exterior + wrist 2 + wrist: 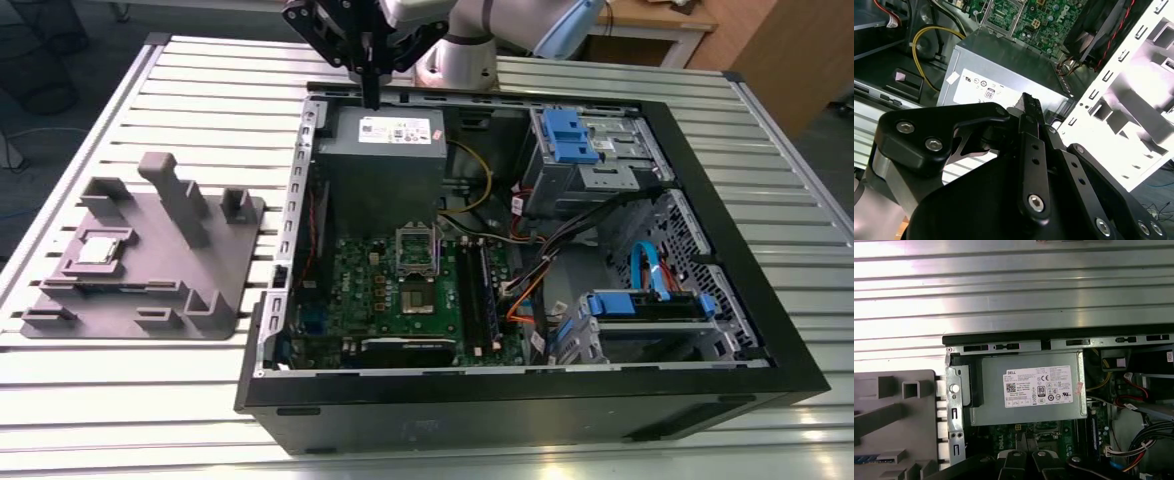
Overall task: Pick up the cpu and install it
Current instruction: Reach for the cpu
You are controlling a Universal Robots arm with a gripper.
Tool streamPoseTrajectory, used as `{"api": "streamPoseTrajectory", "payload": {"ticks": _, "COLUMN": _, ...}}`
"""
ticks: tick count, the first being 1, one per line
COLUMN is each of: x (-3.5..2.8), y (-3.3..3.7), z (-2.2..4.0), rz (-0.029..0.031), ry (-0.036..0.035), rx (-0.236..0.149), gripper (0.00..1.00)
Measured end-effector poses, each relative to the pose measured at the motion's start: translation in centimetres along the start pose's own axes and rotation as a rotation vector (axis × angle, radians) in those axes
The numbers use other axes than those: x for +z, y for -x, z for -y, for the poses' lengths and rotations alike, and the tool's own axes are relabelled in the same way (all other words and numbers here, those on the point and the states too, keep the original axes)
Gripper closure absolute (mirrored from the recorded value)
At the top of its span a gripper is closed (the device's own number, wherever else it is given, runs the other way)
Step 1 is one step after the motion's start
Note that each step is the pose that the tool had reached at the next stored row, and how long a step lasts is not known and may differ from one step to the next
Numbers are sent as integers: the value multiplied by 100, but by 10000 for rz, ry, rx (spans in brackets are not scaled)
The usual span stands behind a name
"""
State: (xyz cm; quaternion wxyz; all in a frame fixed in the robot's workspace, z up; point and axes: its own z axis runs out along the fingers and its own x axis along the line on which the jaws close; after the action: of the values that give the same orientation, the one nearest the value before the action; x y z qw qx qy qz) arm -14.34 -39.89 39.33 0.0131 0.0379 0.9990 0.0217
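1. Silver-topped cpu [103, 247] lies flat in a grey tray [214, 272] on the slatted counter [134, 400], at the exterior view's left of the open computer case [534, 405].
2. We see the end effector [370, 98] above the case's power supply [380, 165], well apart from the cpu.
3. In the second wrist view its fingers [1031, 116] are pressed together, holding nothing.

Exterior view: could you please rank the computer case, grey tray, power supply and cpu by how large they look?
Largest to smallest:
1. computer case, clearly largest
2. grey tray
3. power supply
4. cpu, by far the smallest, lying on the tray
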Motion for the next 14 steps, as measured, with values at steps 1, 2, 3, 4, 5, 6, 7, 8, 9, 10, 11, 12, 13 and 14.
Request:
{"api": "streamPoseTrajectory", "payload": {"ticks": 1, "x": 0, "y": -7, "z": 1, "rz": 0, "ry": 0, "rx": 0, "gripper": 89}}
{"api": "streamPoseTrajectory", "payload": {"ticks": 2, "x": 0, "y": -15, "z": 1, "rz": 0, "ry": 0, "rx": 0, "gripper": 89}}
{"api": "streamPoseTrajectory", "payload": {"ticks": 3, "x": -1, "y": -23, "z": 2, "rz": 0, "ry": 0, "rx": 0, "gripper": 89}}
{"api": "streamPoseTrajectory", "payload": {"ticks": 4, "x": -1, "y": -33, "z": 3, "rz": 0, "ry": 0, "rx": 0, "gripper": 89}}
{"api": "streamPoseTrajectory", "payload": {"ticks": 5, "x": -1, "y": -43, "z": 3, "rz": 0, "ry": 0, "rx": 0, "gripper": 89}}
{"api": "streamPoseTrajectory", "payload": {"ticks": 6, "x": -1, "y": -55, "z": 4, "rz": 0, "ry": 0, "rx": 0, "gripper": 89}}
{"api": "streamPoseTrajectory", "payload": {"ticks": 7, "x": -2, "y": -68, "z": 5, "rz": 0, "ry": 0, "rx": 1, "gripper": 89}}
{"api": "streamPoseTrajectory", "payload": {"ticks": 8, "x": -2, "y": -80, "z": 6, "rz": 0, "ry": 0, "rx": 1, "gripper": 89}}
{"api": "streamPoseTrajectory", "payload": {"ticks": 9, "x": -2, "y": -93, "z": 7, "rz": 0, "ry": 1, "rx": 1, "gripper": 89}}
{"api": "streamPoseTrajectory", "payload": {"ticks": 10, "x": -3, "y": -106, "z": 8, "rz": 0, "ry": 0, "rx": 0, "gripper": 89}}
{"api": "streamPoseTrajectory", "payload": {"ticks": 11, "x": -3, "y": -119, "z": 9, "rz": 0, "ry": 0, "rx": 0, "gripper": 89}}
{"api": "streamPoseTrajectory", "payload": {"ticks": 12, "x": -3, "y": -131, "z": 10, "rz": 0, "ry": 0, "rx": 0, "gripper": 89}}
{"api": "streamPoseTrajectory", "payload": {"ticks": 13, "x": -4, "y": -142, "z": 11, "rz": 0, "ry": 0, "rx": 0, "gripper": 89}}
{"api": "streamPoseTrajectory", "payload": {"ticks": 14, "x": -4, "y": -152, "z": 11, "rz": 0, "ry": 0, "rx": 0, "gripper": 89}}
